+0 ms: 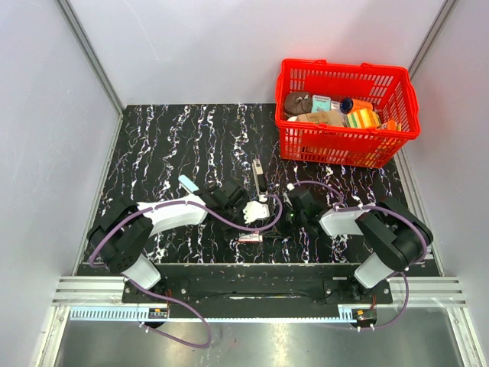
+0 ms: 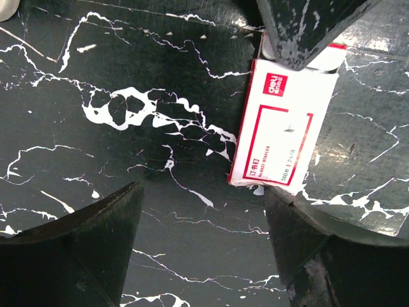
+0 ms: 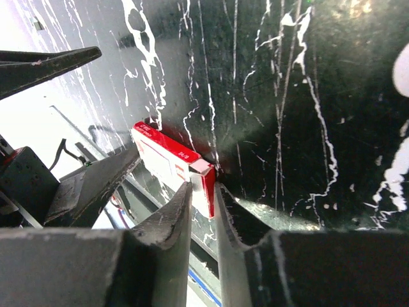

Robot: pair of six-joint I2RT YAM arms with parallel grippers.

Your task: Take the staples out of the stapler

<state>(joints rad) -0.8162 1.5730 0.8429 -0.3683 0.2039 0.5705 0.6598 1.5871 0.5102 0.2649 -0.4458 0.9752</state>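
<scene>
The stapler (image 1: 260,179), a slim black and silver bar, lies on the black marble table beyond both grippers and neither touches it. Its white end shows at the edge of both wrist views. A small white-and-red staple box (image 1: 250,238) lies near the front edge. My left gripper (image 1: 255,227) hovers over it, wide open and empty (image 2: 201,192), with the box (image 2: 281,128) beside its right finger. My right gripper (image 1: 270,232) is closed (image 3: 203,188) on the red flap end of the box (image 3: 167,158). Its dark finger (image 2: 307,25) covers the box's far end in the left wrist view.
A red basket (image 1: 405,115) holding several items stands at the back right. A small light-blue piece (image 1: 189,183) lies left of the left arm's wrist. The table's front edge and metal rail (image 1: 252,289) run just in front of the box.
</scene>
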